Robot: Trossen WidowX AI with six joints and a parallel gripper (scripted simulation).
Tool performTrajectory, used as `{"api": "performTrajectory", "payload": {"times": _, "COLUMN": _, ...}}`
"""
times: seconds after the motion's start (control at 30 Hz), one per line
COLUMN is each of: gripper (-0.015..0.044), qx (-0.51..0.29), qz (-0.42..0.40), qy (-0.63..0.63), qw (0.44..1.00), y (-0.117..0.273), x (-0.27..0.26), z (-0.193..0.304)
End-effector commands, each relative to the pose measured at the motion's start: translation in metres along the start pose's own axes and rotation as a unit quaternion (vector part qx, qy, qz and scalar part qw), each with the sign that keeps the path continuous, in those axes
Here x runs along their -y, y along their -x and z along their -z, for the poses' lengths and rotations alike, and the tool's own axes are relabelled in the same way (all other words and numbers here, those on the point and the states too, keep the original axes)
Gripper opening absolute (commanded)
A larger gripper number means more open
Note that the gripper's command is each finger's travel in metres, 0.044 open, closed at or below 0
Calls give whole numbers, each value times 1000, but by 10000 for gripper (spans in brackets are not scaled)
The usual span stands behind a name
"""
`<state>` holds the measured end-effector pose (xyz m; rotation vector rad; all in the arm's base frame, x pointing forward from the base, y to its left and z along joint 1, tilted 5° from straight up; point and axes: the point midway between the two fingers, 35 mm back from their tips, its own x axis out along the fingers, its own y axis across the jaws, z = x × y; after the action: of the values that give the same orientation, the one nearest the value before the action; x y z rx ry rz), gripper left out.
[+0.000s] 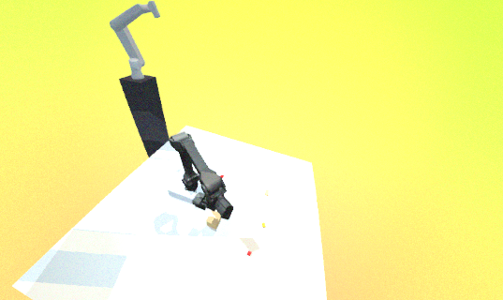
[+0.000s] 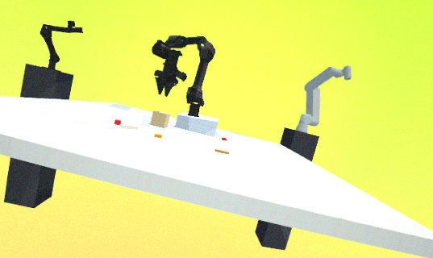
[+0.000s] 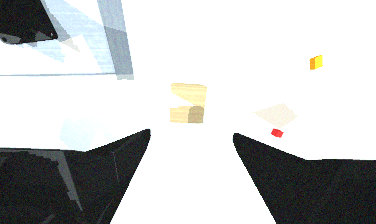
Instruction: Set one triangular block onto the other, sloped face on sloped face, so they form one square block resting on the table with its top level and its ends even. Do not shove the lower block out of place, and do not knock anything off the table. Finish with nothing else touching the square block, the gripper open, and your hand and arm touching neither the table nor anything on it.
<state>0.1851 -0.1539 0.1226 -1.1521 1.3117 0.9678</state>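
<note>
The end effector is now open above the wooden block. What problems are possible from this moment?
1. In the wrist view the wooden block looks even along its near side, but the two halves may still not sit with even ends or a level top.
2. The end effector hangs right above the block; any downward drift might touch or shove it.
3. Small pieces such as the red cube lie nearby, and a low sweep may knock them.
</note>
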Motion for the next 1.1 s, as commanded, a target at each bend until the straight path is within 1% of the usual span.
{"api": "performTrajectory", "payload": {"times": 0.0, "gripper": 440, "qx": 0, "qz": -2, "qy": -2, "qw": 1000, "y": 9, "x": -3, "z": -2}}
{"api": "performTrajectory", "payload": {"times": 0.07, "gripper": 440, "qx": 2, "qz": -3, "qy": 0, "qw": 1000, "y": 2, "x": -2, "z": -1}}
{"api": "performTrajectory", "payload": {"times": 1.07, "gripper": 440, "qx": 2, "qz": -3, "qy": 0, "qw": 1000, "y": 2, "x": -2, "z": -1}}
